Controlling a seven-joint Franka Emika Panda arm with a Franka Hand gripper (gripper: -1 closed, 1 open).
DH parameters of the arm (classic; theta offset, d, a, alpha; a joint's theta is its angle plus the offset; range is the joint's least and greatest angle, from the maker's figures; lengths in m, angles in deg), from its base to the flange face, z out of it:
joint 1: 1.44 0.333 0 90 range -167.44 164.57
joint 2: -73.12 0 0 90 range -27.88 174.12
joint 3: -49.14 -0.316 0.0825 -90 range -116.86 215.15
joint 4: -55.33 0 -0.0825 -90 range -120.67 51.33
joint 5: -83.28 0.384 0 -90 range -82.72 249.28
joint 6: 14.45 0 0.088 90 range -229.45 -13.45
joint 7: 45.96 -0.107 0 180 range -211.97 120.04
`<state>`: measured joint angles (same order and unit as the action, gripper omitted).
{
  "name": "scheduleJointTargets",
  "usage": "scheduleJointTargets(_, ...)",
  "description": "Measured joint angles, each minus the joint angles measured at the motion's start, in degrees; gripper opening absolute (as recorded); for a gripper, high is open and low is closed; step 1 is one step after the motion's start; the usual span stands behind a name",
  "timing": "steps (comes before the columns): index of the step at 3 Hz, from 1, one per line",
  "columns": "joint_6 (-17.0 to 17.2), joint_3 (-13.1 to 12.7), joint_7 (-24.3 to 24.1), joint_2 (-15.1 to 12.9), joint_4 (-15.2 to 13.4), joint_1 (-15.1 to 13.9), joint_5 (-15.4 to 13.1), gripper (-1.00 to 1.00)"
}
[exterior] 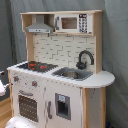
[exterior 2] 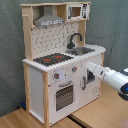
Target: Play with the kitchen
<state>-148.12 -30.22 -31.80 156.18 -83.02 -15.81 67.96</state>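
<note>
The kitchen (exterior 2: 62, 65) fills the middle of both exterior views, standing upright on a light wooden floor (exterior 2: 20, 119) in front of a grey-green curtain (exterior 2: 115, 25). As far as the pictures show, play has hardly begun: every door on the front looks closed, and nothing lies on the counter.

The arm (exterior 2: 114, 80) reaches in from the second exterior view's right, its white forearm pointing at the lower cabinet front beside the oven door (exterior 2: 64, 96). The gripper (exterior 2: 89, 68) is in the air, well short of that panel, and I cannot tell whether its fingers are apart or together. In the first exterior view only a sliver of white at the left edge may be the arm.

Room for moving, by my judgement:
1. The open floor on the arm's side gives the freest approach to the cabinet front.
2. The countertop (exterior: 100, 80) overhangs with a rounded end, an edge to clear when rising from the doors.
3. The stovetop (exterior: 36, 65) with its red rings is flat and open from above.
4. The sink (exterior: 72, 74) is hemmed by the black faucet (exterior: 85, 59) behind it.
5. The grey hood (exterior: 40, 25) and microwave (exterior: 72, 22) cap the space overhead, so the worktop is a low slot.
6. The 2 knobs (exterior 2: 57, 76) are the smallest targets, close under the counter lip.
</note>
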Motion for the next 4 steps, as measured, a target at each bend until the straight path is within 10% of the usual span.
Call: scheduleJointTargets(4, 11.44, 9.09, -11.33, -0.27, 7.86, -9.87, 4.93, 1.00)
